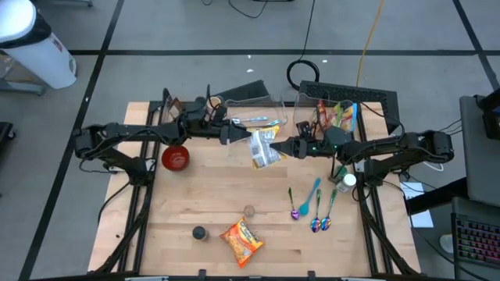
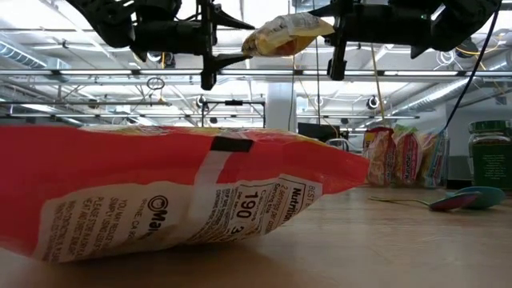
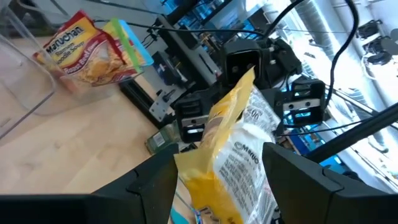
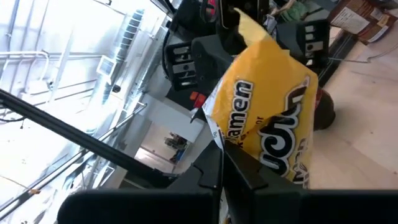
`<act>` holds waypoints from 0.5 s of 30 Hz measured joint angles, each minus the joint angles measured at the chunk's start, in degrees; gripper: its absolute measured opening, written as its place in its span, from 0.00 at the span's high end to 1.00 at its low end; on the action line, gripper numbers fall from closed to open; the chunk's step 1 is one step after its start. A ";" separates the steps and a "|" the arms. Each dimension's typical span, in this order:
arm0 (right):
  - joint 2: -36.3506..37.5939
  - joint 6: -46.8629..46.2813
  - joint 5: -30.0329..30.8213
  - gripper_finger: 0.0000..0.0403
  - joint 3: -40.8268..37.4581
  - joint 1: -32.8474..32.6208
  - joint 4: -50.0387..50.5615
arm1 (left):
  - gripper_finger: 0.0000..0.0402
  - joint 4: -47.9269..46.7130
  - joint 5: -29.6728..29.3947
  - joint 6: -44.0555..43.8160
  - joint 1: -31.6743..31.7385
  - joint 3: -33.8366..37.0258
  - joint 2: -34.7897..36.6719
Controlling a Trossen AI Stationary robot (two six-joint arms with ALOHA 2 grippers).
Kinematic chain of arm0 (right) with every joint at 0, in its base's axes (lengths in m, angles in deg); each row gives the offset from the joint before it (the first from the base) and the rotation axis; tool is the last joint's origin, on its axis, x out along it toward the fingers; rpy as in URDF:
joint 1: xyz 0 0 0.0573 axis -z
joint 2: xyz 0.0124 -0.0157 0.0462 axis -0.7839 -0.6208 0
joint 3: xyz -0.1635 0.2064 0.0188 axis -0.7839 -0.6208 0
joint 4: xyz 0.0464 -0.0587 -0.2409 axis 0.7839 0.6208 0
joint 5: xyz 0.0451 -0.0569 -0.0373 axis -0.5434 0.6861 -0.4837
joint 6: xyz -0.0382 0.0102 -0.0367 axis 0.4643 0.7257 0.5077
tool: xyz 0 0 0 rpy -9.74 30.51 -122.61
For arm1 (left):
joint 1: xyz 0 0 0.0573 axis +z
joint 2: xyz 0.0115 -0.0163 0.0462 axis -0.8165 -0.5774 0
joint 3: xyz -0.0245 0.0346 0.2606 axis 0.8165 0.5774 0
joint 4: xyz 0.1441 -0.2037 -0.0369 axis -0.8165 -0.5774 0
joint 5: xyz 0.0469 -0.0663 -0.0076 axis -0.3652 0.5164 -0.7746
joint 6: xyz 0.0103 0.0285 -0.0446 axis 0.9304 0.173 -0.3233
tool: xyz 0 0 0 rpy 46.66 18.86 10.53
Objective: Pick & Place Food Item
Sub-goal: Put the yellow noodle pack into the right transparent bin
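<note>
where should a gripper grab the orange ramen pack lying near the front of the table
Take the orange pack from straight above, at a crimped end. It lies flat and loose on the table, so its puffy middle gives little to pinch; nothing crowds it.

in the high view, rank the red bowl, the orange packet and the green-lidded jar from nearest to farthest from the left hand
From the left hand, mid-table beside the yellow ramen packet:
1. Red bowl, on the left side.
2. Green-lidded jar, on the right side, near the spoons.
3. Orange packet, near the front edge.
</note>
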 joint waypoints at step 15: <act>0.00 -0.15 -1.46 1.00 0.00 0.04 0.27 | 0.84 0.79 1.77 0.43 -0.07 0.00 0.00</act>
